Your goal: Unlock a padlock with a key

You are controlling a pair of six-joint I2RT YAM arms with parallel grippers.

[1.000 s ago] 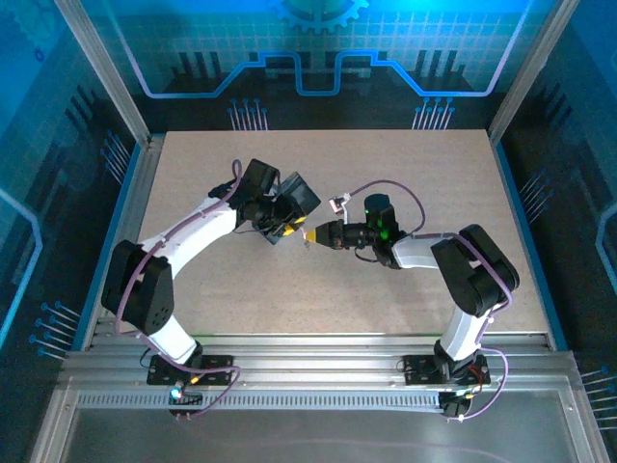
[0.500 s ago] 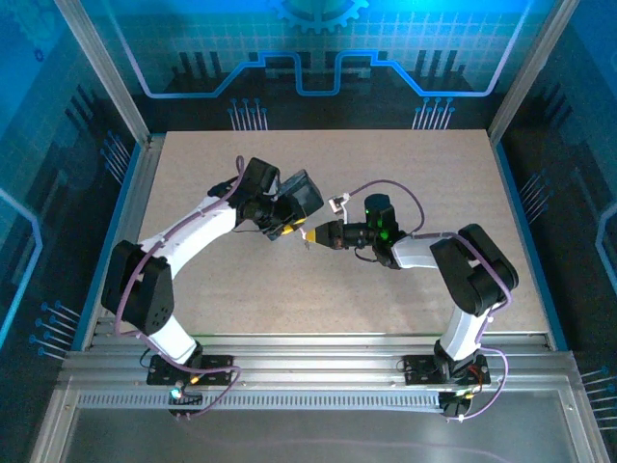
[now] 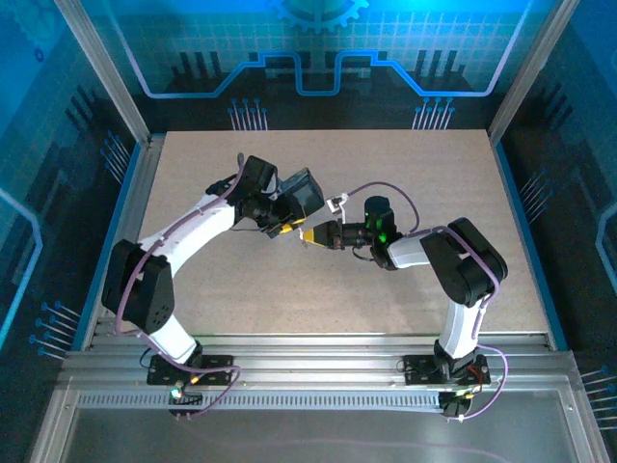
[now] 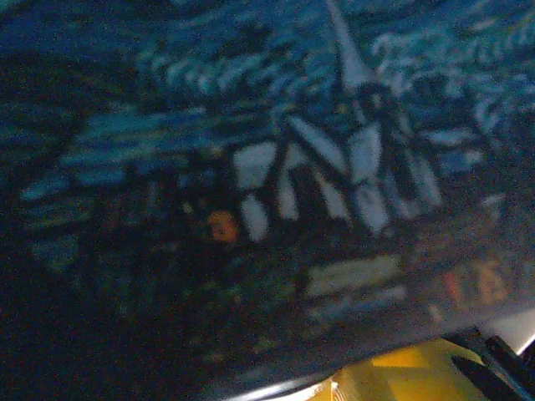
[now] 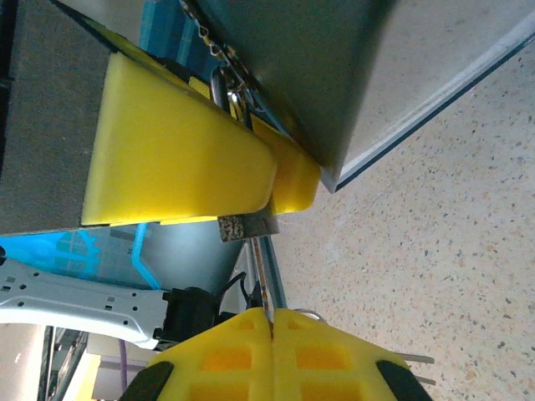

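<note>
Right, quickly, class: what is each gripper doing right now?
Left gripper: closed on the padlock.
Right gripper: closed on the key.

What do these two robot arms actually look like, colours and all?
The left arm and right arm are white tubes between chunky black joints, with purple cables looping alongside. The left end effector and right end effector have bright yellow fingers. A green light glows near the right wrist.

This is looking like a robotics lab cell — aluminium rails are framing a speckled table, blue printed panels (circuit and gear motifs) are enclosing it, with the left arm and right arm sitting bolted on.
</note>
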